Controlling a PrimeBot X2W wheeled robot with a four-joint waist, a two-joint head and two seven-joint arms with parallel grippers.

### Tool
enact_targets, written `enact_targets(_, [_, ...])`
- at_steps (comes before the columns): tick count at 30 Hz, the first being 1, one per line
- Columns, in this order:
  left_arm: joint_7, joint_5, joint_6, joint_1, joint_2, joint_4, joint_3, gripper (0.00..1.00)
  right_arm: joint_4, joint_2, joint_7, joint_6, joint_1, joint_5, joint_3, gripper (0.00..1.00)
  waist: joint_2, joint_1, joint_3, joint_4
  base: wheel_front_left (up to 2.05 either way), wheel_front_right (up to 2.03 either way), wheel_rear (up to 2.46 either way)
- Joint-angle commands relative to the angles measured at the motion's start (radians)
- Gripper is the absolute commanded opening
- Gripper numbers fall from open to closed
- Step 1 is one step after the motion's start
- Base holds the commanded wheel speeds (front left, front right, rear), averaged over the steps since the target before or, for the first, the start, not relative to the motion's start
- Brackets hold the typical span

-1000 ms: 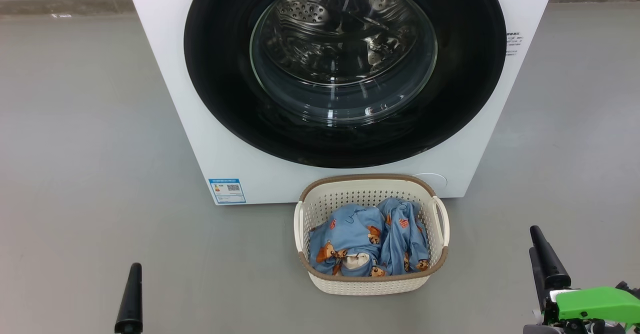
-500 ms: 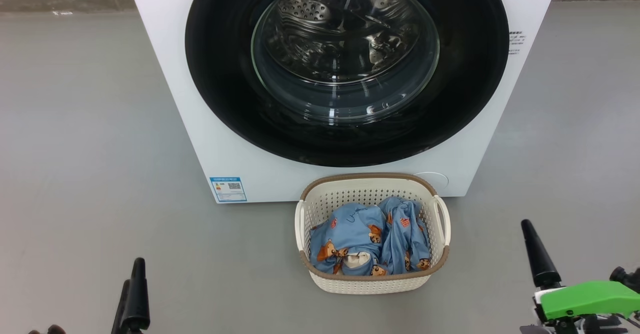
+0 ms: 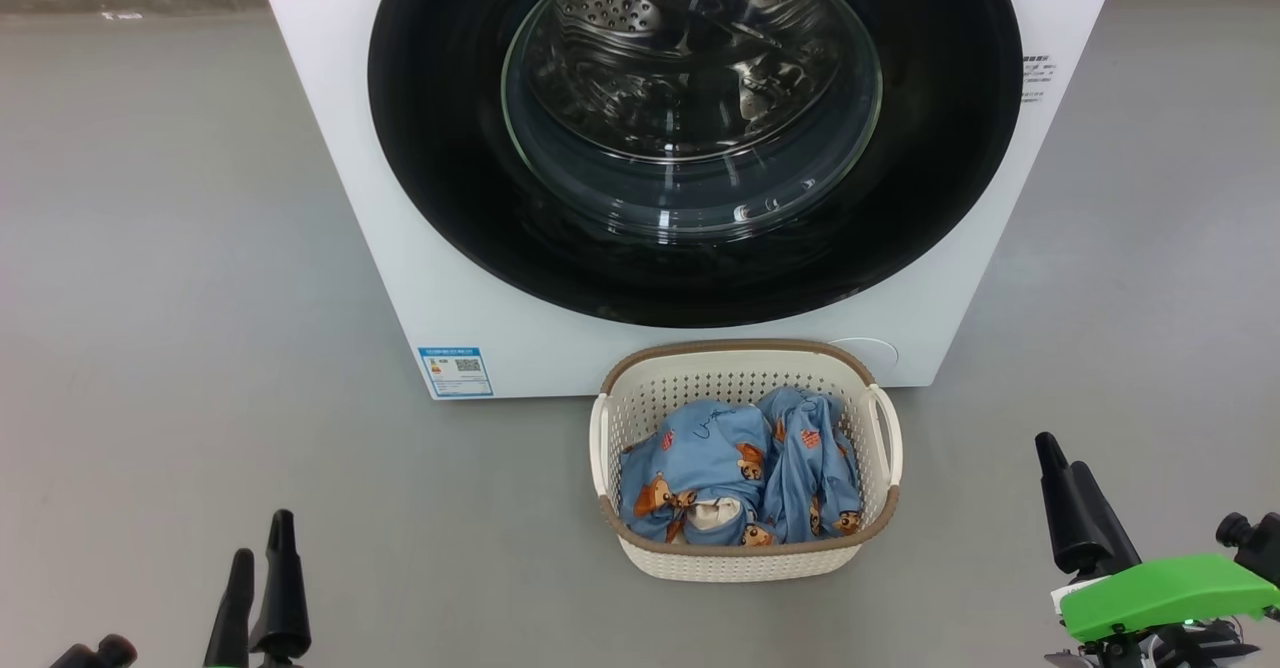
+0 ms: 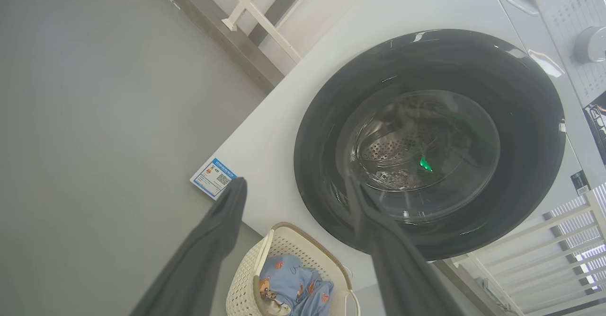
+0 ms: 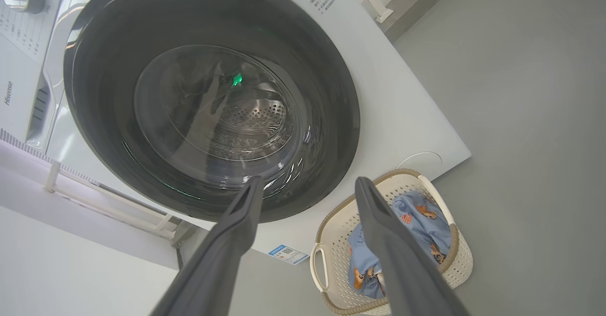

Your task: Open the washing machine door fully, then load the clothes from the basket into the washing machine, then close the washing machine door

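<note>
Washing machine door [image 3: 690, 138] was shut. Clothes [image 3: 740, 473] sat in basket [image 3: 740, 348] just before the washing machine [image 3: 340, 148], likely for short reach. Left gripper [image 3: 263, 535] and right gripper [image 3: 1060, 453], both spread, empty, hovered near it.

The head camera looks forward and steeply down from close in front of the washing machine [image 3: 335, 148], its top cropped. The left wrist camera sits low at the left, rolled, sighting up along the left hand [image 4: 296, 180]; the right wrist camera mirrors it along the right hand [image 5: 308, 179]. All three share the washing machine door [image 3: 440, 148], basket [image 3: 735, 346] and blue label [image 3: 455, 372].
</note>
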Motion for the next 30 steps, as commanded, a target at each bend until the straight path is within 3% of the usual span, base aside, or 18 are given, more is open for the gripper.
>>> enact_targets(1, [-0.017,0.045,0.0,-0.043,0.02,-0.038,0.017,1.0,-0.029,-0.02,-0.017,0.003,-0.052,-0.043,0.017,1.0,0.0,0.0,0.002,0.0,0.0,0.0,0.0])
enact_targets(30, [-0.099,0.387,-0.001,-0.044,0.028,-0.065,0.018,1.0,-0.032,-0.052,-0.1,0.005,-0.066,-0.332,0.061,1.0,0.0,0.0,-0.001,0.006,0.0,0.0,0.0])
